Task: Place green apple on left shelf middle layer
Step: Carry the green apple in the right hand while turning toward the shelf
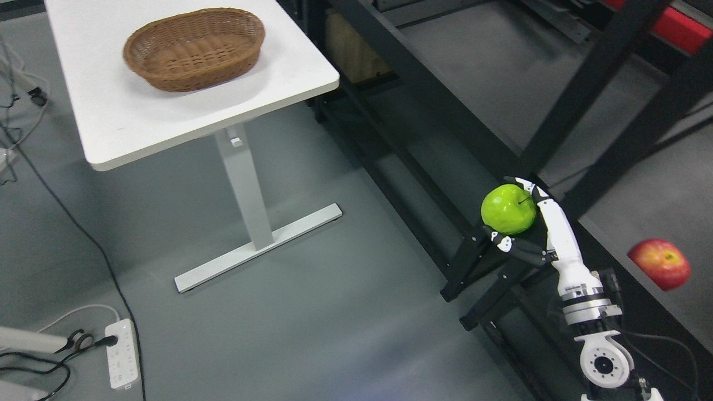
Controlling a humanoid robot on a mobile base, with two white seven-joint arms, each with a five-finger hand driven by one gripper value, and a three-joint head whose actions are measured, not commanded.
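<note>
A shiny green apple sits in my right hand, whose white and black fingers curl around it from below and behind. The arm rises from the lower right of the head view. The apple hangs beside a slanted black post of the dark metal shelf that fills the right side. My left arm does not show.
A red apple lies on a grey shelf board at the far right. A white table at upper left carries an empty wicker basket. A power strip and cables lie on the grey floor at lower left.
</note>
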